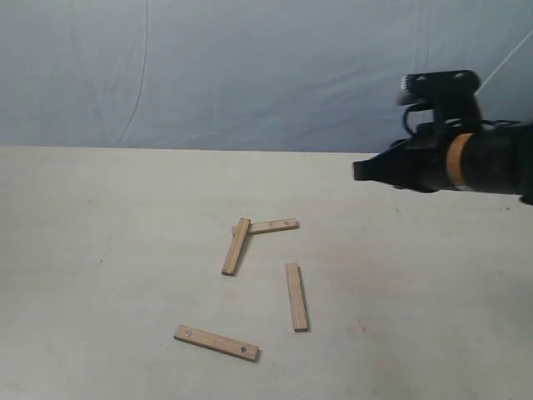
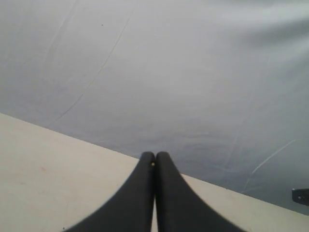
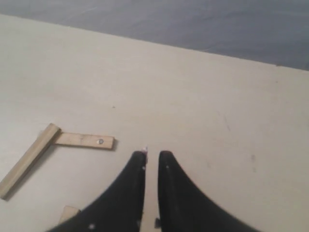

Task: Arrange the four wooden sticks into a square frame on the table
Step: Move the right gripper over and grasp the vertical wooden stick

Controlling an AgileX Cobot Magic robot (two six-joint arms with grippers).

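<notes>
Four wooden sticks lie on the table (image 1: pixel 100 250). One slanted stick (image 1: pixel 236 247) overlaps the end of a near-level stick (image 1: pixel 273 226), forming a corner. A third stick (image 1: pixel 296 297) lies apart to the right, and a fourth stick (image 1: pixel 216 342), with two dark holes, lies at the front. My right gripper (image 1: pixel 360 171) hovers above and right of them. In the right wrist view the right gripper (image 3: pixel 152 154) is open by a narrow gap and empty, near the corner pair (image 3: pixel 84 140) (image 3: pixel 26 162). My left gripper (image 2: pixel 155 154) is shut and empty, with no stick in its view.
A blue-grey cloth backdrop (image 1: pixel 250 67) hangs behind the table's far edge. The end of another stick (image 3: pixel 68 212) peeks out beside the left finger. The left arm is outside the exterior view.
</notes>
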